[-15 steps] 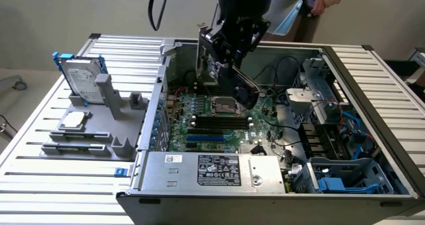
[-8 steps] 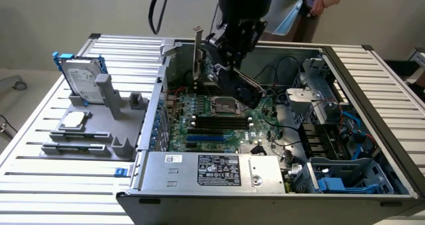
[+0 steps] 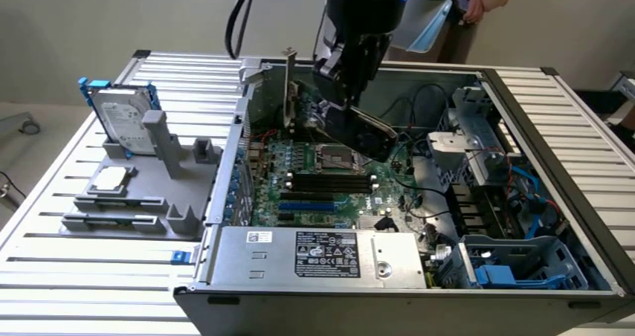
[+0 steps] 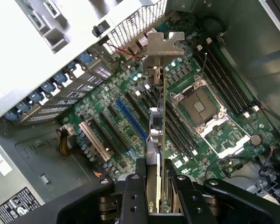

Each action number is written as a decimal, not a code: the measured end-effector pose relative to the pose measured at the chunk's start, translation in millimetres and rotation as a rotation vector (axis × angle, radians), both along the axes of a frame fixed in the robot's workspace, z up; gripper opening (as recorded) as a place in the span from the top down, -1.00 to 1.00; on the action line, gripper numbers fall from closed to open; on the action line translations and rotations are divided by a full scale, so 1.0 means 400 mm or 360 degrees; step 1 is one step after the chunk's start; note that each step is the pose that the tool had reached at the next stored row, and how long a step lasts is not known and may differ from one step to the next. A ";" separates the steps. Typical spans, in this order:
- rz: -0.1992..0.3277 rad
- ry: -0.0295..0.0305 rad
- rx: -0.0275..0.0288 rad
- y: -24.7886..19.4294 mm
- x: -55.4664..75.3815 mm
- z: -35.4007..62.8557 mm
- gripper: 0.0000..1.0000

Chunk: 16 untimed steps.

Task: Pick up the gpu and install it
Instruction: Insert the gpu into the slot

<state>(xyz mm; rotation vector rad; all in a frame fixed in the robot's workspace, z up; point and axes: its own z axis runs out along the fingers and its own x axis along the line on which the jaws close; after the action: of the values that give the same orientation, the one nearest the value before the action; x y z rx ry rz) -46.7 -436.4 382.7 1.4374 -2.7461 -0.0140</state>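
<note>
Pincer (image 4: 156,179) grips the thin gpu (image 4: 157,123) edge-on, its flat silver bracket (image 4: 164,44) over the green motherboard (image 4: 224,137).

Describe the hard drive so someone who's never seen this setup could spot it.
Start at the open computer case; on the exterior view's left of it sits a grey fixture. The hard drive stands upright at its far end, the only silver box with a blue frame.

table: slatted metal (image 3: 89,276) | on it: open computer case (image 3: 397,314); grey parts holder (image 3: 139,202)
</note>
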 end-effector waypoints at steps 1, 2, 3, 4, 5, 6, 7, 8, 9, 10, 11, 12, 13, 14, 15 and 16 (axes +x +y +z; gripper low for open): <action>0.0031 -0.00003 0.00002 0.000 0.000 -0.003 0.47; 0.0060 -0.00006 0.00006 0.000 0.000 -0.005 0.47; 0.0088 -0.00010 0.00009 0.000 0.000 -0.008 0.47; 0.0117 -0.00014 0.00013 0.000 0.000 -0.010 0.47; 0.0146 -0.00018 0.00016 0.000 0.000 -0.013 0.47; 0.0174 -0.00021 0.00019 0.000 0.000 -0.015 0.47; 0.0203 -0.00025 0.00023 0.000 0.000 -0.018 0.47; 0.0232 -0.00030 0.00027 0.000 0.000 -0.021 0.47; 0.0260 -0.00033 0.00030 0.000 0.000 -0.023 0.47; 0.0291 -0.00038 0.00034 0.000 0.000 -0.026 0.47; 0.0320 -0.00043 0.00040 0.000 0.000 -0.029 0.47; 0.0350 -0.00047 0.00044 0.000 0.000 -0.031 0.47; 0.0378 -0.00052 0.00051 0.000 0.000 -0.034 0.47; 0.0407 -0.00057 0.00056 0.000 0.000 -0.036 0.47; 0.0435 -0.00062 0.00063 0.000 0.000 -0.039 0.47; 0.0464 -0.00067 0.00072 0.000 0.000 -0.042 0.47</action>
<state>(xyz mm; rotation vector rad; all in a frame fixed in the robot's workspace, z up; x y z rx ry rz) -46.7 -436.4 365.9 1.8240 -2.5122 -0.0075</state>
